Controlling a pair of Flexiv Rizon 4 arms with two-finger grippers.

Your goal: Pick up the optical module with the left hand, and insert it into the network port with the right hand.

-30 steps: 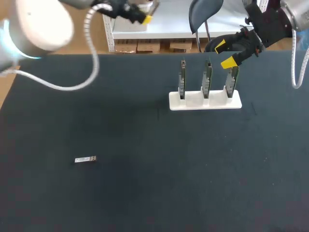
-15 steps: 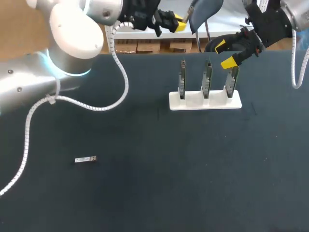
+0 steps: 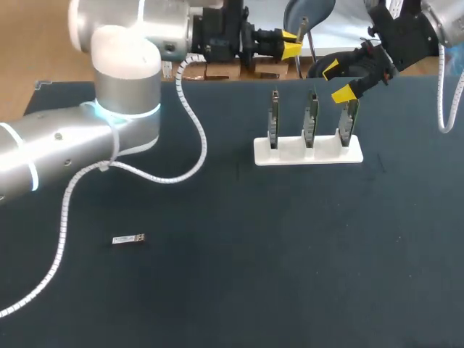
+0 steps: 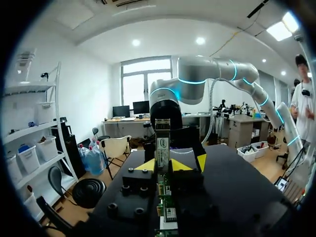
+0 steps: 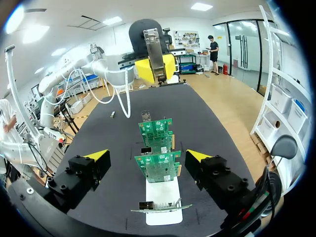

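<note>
Left hand (image 3: pixel 291 43) hovers at the worktop's (image 3: pixel 239 290) far edge, gripping a small module. Optical module (image 3: pixel 129 238) lies flat, well apart, near left. Best approach: descend squarely above it, closing across its narrow sides.

A dark table (image 3: pixel 217 290) is filling the middle of the room. Beyond the table's far edge, a wooden floor (image 3: pixel 29 43) is showing, and a dark chair (image 3: pixel 315 11) and cardboard boxes (image 3: pixel 221 70) are standing there. Past the table's end, a window (image 4: pixel 136 81) is letting daylight in through a white wall (image 4: pixel 94 84). Round ceiling lights (image 4: pixel 200 41) are glowing above the table.
</note>
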